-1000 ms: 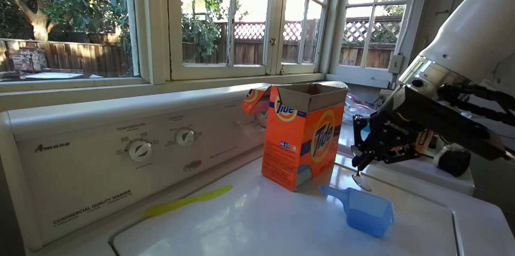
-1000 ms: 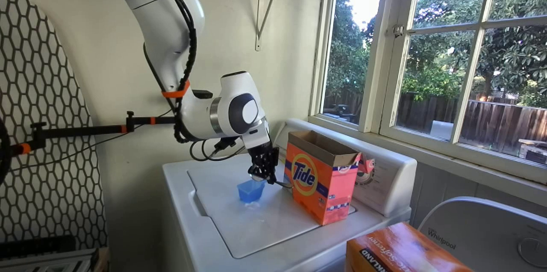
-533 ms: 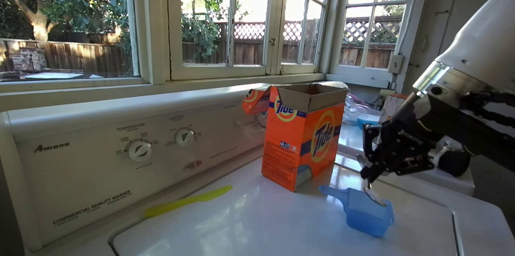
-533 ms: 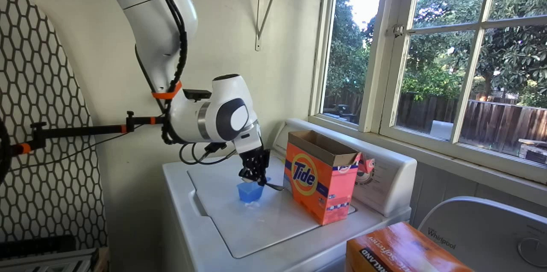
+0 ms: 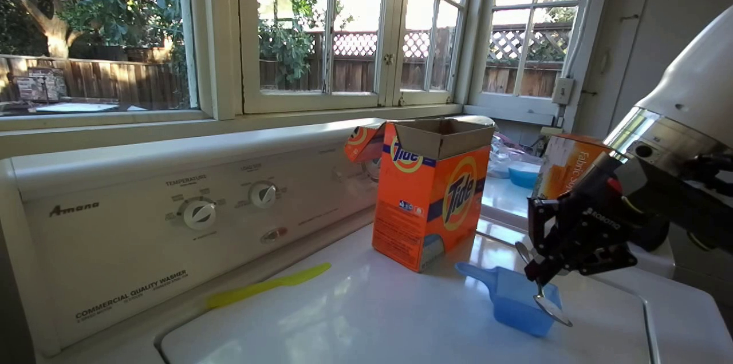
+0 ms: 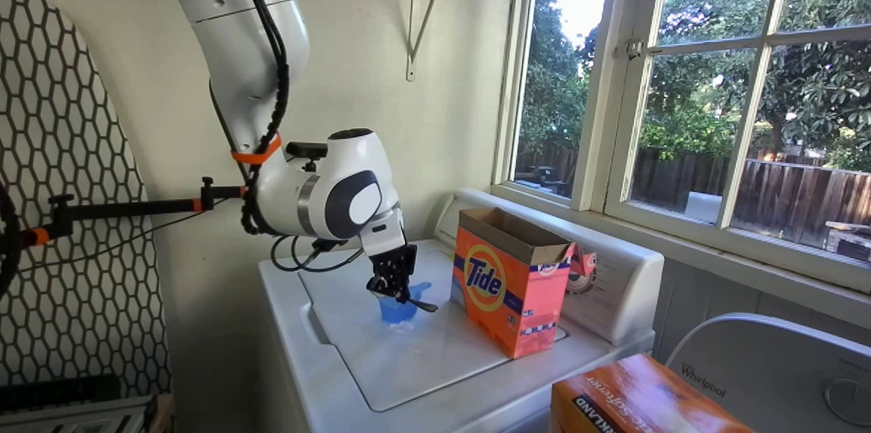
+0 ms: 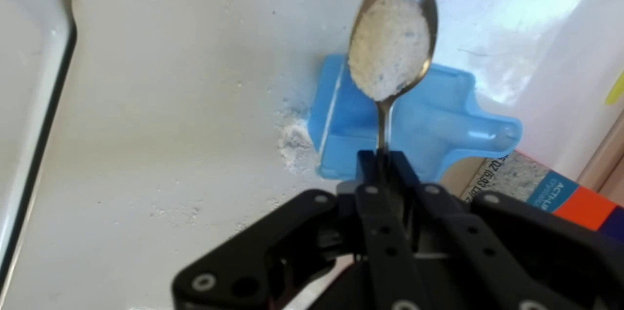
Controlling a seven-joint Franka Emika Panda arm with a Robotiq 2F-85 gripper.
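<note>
The tool [image 7: 383,156] (it says ROBOTIQ on its side) is pinched closed on a metal spoon [image 7: 384,112] with white powder [image 7: 390,44] in it. In the wrist view the spoon crosses in front of a blue measuring scoop [image 7: 438,110] that sits on the washer [image 5: 343,312]. Near the scoop stands an open orange box [image 5: 426,204] that says Tide. The washer says Amana and COMMERCIAL QUALITY WASHER, and another machine [image 6: 769,378] says Whirlpool.

Blue scoop [image 7: 424,122], orange box [image 6: 500,293], black gripper [image 7: 382,159]!
And here's a silver spoon [image 7: 384,114], blue flecks through white powder [image 7: 390,47], yellow rings and navy bands across the box, lime-yellow knife [image 5: 269,285], dark hexagons all over that pale board [image 6: 61,113]!
</note>
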